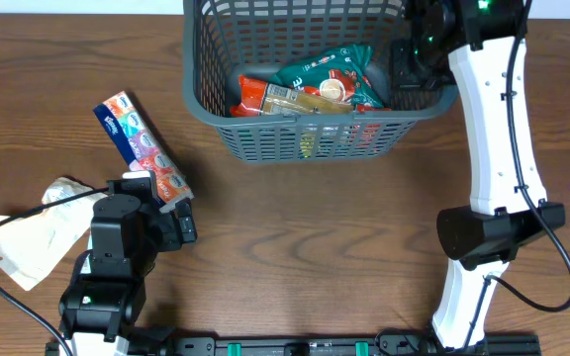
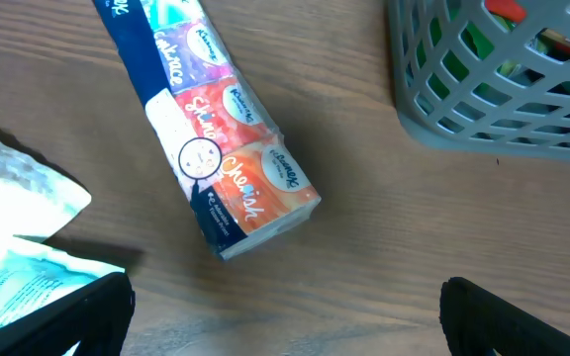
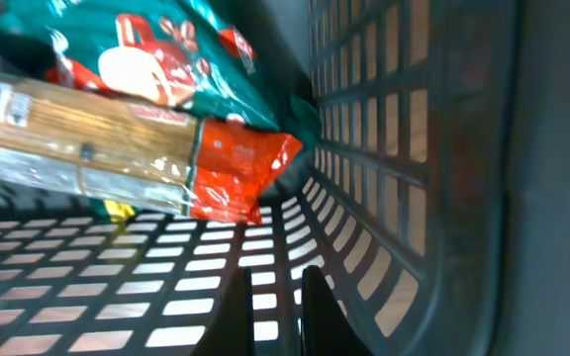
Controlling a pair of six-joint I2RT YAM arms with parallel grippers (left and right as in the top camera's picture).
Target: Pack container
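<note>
Left gripper (image 2: 285,318) spread wide by tissue pack (image 2: 228,148), lower left; right gripper (image 3: 277,314) pinched together inside container (image 1: 305,140), upper right.

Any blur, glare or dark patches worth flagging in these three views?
Overhead: evenly lit, sharp, no glare on the dark grey lattice-sided plastic basket. Left wrist: the colourful plastic-wrapped tissue pack is in focus; the open left gripper shows only as dark shapes in the bottom corners. Right wrist: dim inside the basket, its near wall blurred, the shut right gripper a black silhouette.
</note>
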